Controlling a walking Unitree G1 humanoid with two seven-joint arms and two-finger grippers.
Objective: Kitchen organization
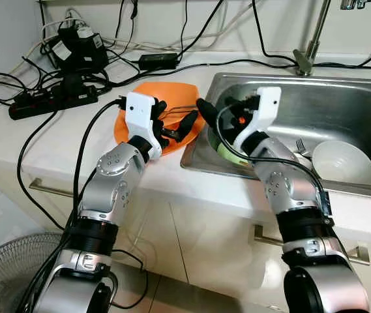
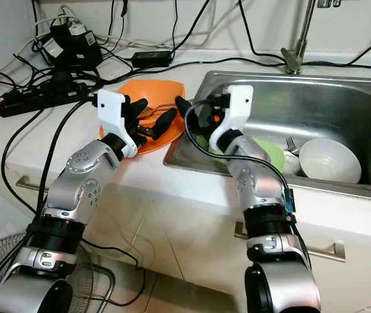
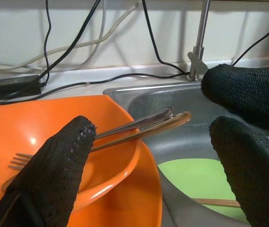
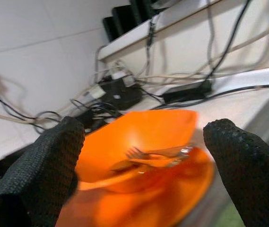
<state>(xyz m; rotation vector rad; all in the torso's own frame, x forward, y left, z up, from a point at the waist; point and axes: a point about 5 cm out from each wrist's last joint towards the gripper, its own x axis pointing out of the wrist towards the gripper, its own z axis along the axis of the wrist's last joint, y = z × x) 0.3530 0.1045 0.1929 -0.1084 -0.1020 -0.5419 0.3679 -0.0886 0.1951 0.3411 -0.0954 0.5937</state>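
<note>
Two grippers meet mid-frame in our head view: left gripper (image 1: 174, 121) spread wide over the orange bowl (image 1: 172, 98), right gripper (image 1: 219, 111) at the sink (image 1: 341, 98) edge. Our left wrist view shows the fork (image 3: 96, 137) lower left, in the bowl. Right wrist view: fingers (image 4: 238, 161) wide apart, bowl centred. Crowding risks knocking it.
</note>
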